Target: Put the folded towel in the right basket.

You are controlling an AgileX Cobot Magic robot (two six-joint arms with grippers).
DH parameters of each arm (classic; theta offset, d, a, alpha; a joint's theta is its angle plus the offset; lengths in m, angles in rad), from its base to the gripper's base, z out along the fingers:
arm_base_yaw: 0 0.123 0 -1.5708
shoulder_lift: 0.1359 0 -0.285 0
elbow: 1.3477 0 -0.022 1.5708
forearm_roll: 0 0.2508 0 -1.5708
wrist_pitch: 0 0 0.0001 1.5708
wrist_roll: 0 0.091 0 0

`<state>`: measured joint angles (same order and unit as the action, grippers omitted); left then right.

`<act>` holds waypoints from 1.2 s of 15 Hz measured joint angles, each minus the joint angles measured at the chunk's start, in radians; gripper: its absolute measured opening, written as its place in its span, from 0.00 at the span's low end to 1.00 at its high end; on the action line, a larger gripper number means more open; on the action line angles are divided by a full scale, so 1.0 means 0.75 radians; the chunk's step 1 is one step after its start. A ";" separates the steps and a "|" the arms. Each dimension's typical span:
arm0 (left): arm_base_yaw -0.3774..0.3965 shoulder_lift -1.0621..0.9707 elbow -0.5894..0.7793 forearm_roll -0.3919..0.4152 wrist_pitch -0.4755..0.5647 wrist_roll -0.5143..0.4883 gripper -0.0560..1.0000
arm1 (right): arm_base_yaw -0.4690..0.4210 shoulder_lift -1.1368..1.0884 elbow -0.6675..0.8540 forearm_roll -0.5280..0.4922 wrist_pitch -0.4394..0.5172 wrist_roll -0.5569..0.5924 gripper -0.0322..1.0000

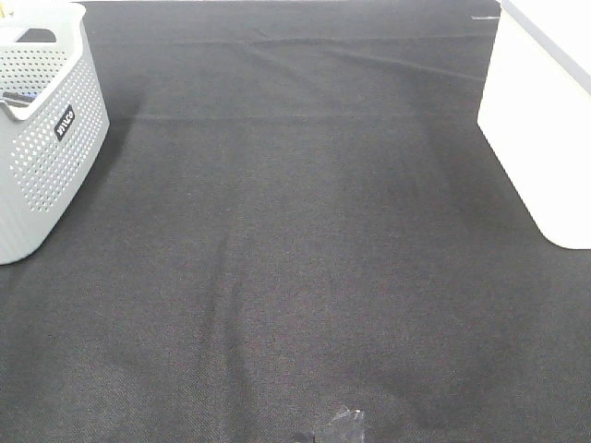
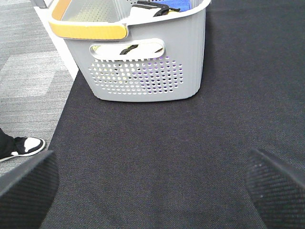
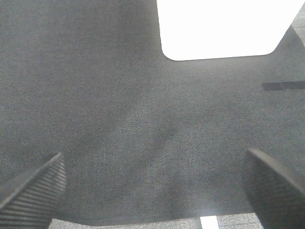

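No folded towel shows on the black cloth in any view. The right basket [image 1: 543, 129] is a plain white bin at the table's right edge; it also shows in the right wrist view [image 3: 224, 28]. My right gripper [image 3: 153, 157] is open and empty over the cloth, short of the white bin. My left gripper [image 2: 150, 162] is open and empty, facing the grey perforated basket [image 2: 143, 71] with a yellow handle [image 2: 88, 29]. Neither gripper shows in the exterior high view.
The grey basket [image 1: 42, 138] stands at the far left and holds blue and black-and-white items [image 2: 162, 8]. A black cloth [image 1: 295, 258] covers the table. A small shiny scrap [image 1: 342, 426] lies at the front edge. A shoe [image 2: 24, 145] is on the floor beside the table.
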<state>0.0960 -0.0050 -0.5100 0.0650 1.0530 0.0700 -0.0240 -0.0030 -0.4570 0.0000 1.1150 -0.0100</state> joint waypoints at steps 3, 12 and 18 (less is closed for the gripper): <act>0.000 0.000 0.000 0.000 0.000 0.000 0.99 | 0.007 0.000 0.000 0.000 0.000 0.000 0.97; 0.000 0.000 0.000 0.000 0.000 0.000 0.99 | 0.108 0.000 0.000 0.013 0.000 0.001 0.97; 0.000 0.000 0.000 0.000 0.000 0.000 0.99 | 0.108 0.000 0.000 0.015 0.000 0.001 0.97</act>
<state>0.0960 -0.0050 -0.5100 0.0650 1.0530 0.0700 0.0570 -0.0030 -0.4570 0.0110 1.1150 -0.0090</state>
